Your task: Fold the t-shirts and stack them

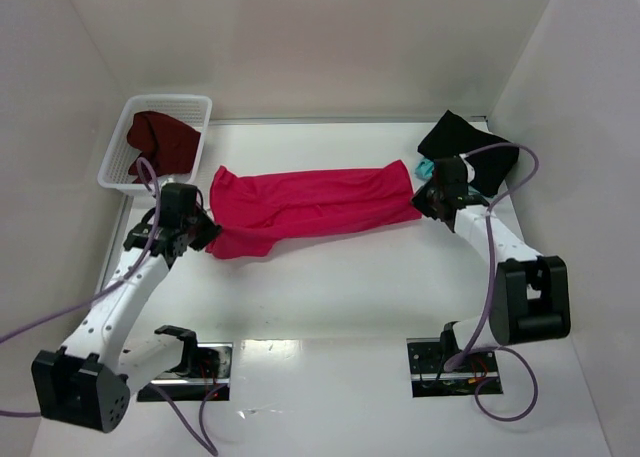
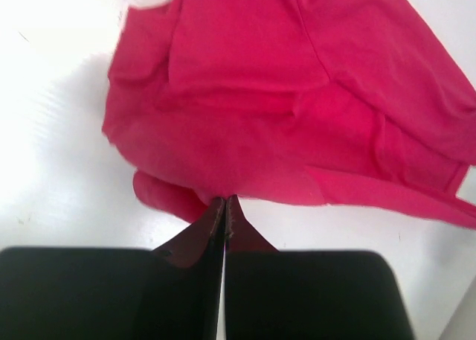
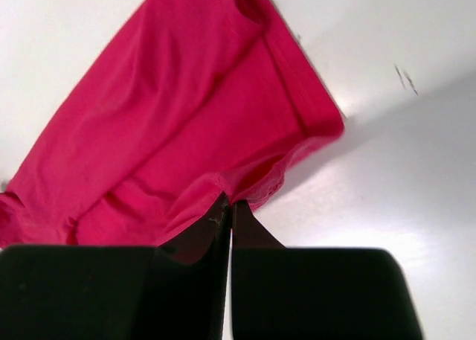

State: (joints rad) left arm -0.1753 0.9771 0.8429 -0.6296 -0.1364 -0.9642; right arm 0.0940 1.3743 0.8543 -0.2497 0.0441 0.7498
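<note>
Starting at the far left, a white lattice basket sits at the back corner of the desk with the dark maroon t-shirt bunched inside it, unfolded. Just beside the basket, the left gripper is clenched on the left end of the crimson-pink t-shirt, its fingers pressed together with the cloth edge pinched between them. That shirt lies stretched in a long band across the middle of the desk. By the look of it, it is already doubled lengthwise, though it is wrinkled and a loose flap hangs out at the lower left. At its other end the right gripper is likewise clamped on the cloth edge, so the two arms hold the garment by opposite ends. Right behind that gripper a scrap of the teal t-shirt peeks out, and the black t-shirt lies crumpled in the far right corner, against the side wall. Judging by this, the task is in its early part: one shirt is mid-fold, none is finished, no stack exists, and three shirts are not yet laid out.
</note>
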